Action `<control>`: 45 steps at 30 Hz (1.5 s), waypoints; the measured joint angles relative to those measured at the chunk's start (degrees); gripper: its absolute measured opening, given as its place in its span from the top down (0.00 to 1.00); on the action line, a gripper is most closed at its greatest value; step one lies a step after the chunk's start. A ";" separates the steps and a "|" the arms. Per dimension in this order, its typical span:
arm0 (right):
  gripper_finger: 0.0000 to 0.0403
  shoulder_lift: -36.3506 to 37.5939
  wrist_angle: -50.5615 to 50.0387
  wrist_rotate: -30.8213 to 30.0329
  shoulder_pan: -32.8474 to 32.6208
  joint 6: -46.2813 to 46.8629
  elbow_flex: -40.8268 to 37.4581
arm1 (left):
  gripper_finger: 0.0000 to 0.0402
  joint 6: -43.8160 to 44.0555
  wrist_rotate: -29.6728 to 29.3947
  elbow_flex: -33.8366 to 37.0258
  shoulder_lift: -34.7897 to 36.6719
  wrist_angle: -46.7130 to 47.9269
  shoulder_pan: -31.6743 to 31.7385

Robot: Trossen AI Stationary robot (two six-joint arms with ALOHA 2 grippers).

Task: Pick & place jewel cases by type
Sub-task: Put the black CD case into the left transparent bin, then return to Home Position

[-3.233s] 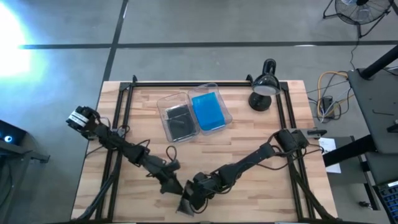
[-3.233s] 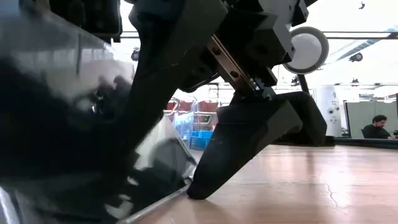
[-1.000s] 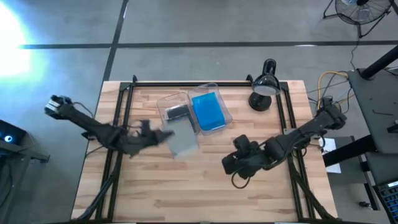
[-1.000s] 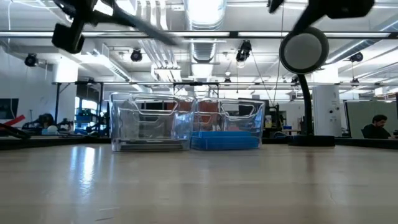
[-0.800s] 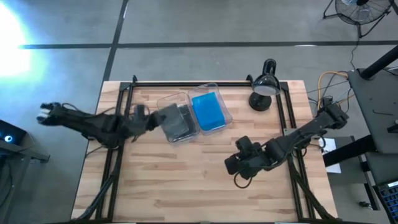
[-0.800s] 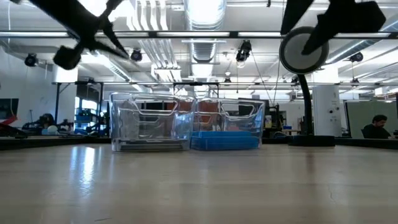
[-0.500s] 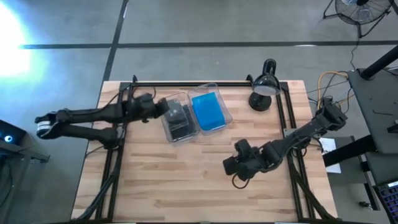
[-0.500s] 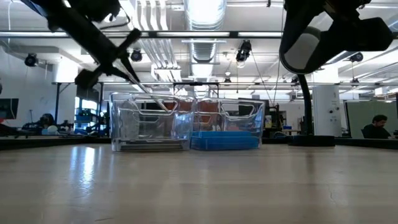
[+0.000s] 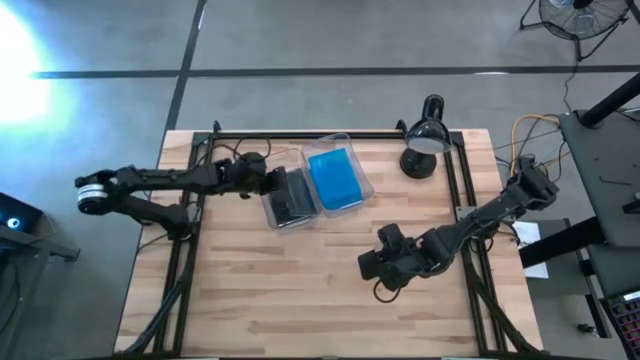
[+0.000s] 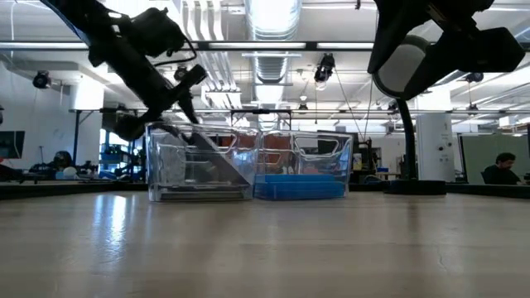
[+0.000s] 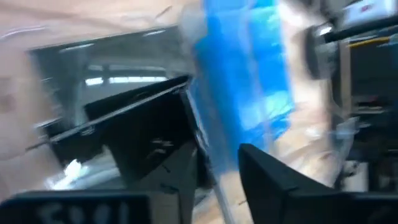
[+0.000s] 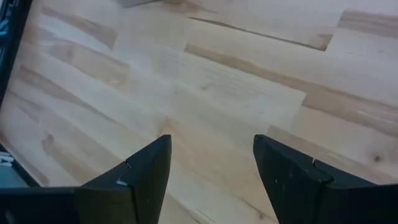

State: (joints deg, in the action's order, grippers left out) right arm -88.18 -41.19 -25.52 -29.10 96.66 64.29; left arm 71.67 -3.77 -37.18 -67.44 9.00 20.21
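Two clear trays stand side by side at the table's far middle. The left tray holds dark grey jewel cases; one grey case slants inside it, lower edge on the stack, upper edge toward the tray's left wall. The right tray holds the blue cases, which also show in the left wrist view. My left gripper hovers open over the left tray's left rim, just above the slanting case. My right gripper hangs open over bare table right of centre. My left gripper comes at the left tray slanting down from the table's left. One finger overlaps the slanting grey case in the wrist view; whether it touches the case, I cannot tell.
A black desk lamp stands at the far right, close to the right tray. A black frame rail runs along the far edge and down both sides. Bare wood lies under the right gripper and across the near half.
My left gripper has carried a grey case from the table's middle toward the far edge, swung over the left tray and lowered. The case, held in the air a second ago, now slants inside the tray. The right arm has pulled back to the right and up.
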 joint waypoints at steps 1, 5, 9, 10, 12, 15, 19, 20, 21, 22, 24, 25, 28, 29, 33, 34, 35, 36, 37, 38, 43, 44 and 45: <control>0.44 0.00 0.02 0.00 0.02 -0.02 0.00 | 0.74 -0.07 0.16 -0.30 -0.21 1.58 0.00; 0.44 0.00 0.00 0.05 0.00 -0.04 0.00 | 0.66 -4.60 0.83 -2.61 2.09 12.76 -0.03; 0.44 0.00 -0.01 0.27 -0.31 -0.40 0.00 | 0.64 -11.22 1.33 -6.81 7.32 29.70 -0.41; 0.44 0.00 -0.02 0.29 -0.41 -0.94 0.00 | 0.64 -12.44 1.21 -8.36 8.80 33.19 -0.69; 0.44 0.00 -0.11 0.48 -0.42 -2.20 0.00 | 0.64 -13.98 0.11 -11.74 11.80 38.86 -1.27; 0.44 0.00 -0.23 0.49 -0.40 -5.01 0.00 | 0.64 -15.85 -0.84 -17.49 16.02 39.61 -3.42; 0.44 0.93 -0.34 1.05 -0.13 -12.11 0.08 | 0.64 -16.36 -6.68 -23.67 19.83 33.77 -9.72; 0.44 1.26 -0.40 2.02 -0.11 -14.69 0.09 | 0.65 -16.73 -9.71 -24.73 20.23 33.64 -11.35; 0.44 1.61 -0.43 3.37 -0.02 -17.60 0.09 | 0.65 -17.41 -12.49 -25.81 20.48 33.96 -12.66; 0.44 2.03 -0.52 5.39 0.12 -20.45 0.12 | 0.65 -17.60 -15.33 -26.69 20.77 33.94 -13.75; 0.44 3.17 -0.52 7.85 0.39 -21.77 0.13 | 0.65 -17.36 -17.65 -27.61 21.35 33.87 -15.52; 0.44 3.77 -0.07 7.64 0.39 -21.32 0.13 | 0.65 -17.78 -17.71 -27.63 21.57 33.60 -16.61; 0.44 5.79 4.30 9.20 0.24 -28.87 0.13 | 0.65 -19.29 -16.26 -27.46 21.86 32.92 -20.10; 0.44 6.55 6.70 9.73 0.26 -31.36 0.13 | 0.65 -19.57 -16.15 -27.08 21.84 32.93 -21.02; 0.44 10.06 22.94 13.49 0.60 -39.56 -3.74 | 0.65 -21.51 -15.86 -22.41 21.49 25.37 -24.73; 0.44 10.70 28.97 13.86 0.79 -41.32 -6.17 | 0.65 -22.29 -14.53 -20.29 21.47 20.91 -25.65; 0.44 11.26 35.93 14.17 1.13 -42.38 -9.46 | 0.65 -22.96 -13.11 -17.91 21.46 15.79 -26.33; 0.44 11.57 43.32 14.95 1.67 -42.61 -13.17 | 0.65 -23.49 -11.69 -15.36 21.44 10.49 -26.77; 0.44 11.82 50.74 16.98 2.62 -42.34 -17.16 | 0.65 -23.72 -10.50 -12.79 21.38 5.89 -27.02; 0.44 11.96 58.14 19.24 3.83 -41.88 -21.14 | 0.65 -23.63 -9.98 -10.16 21.29 1.72 -27.37; 0.44 15.13 86.65 35.79 13.51 -44.18 -34.80 | 0.65 -21.90 -8.85 0.14 22.63 -9.64 -28.27; 0.44 16.59 87.98 38.66 16.12 -45.05 -36.01 | 0.65 -21.51 -8.89 1.31 23.43 -9.61 -28.25; 0.44 18.21 87.66 40.88 18.51 -46.45 -37.02 | 0.65 -21.41 -8.98 2.25 24.35 -9.53 -28.18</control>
State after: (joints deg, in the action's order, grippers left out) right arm -69.98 46.47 15.36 -10.59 50.21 27.27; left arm 50.26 -12.75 -34.93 -43.09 -0.53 -7.97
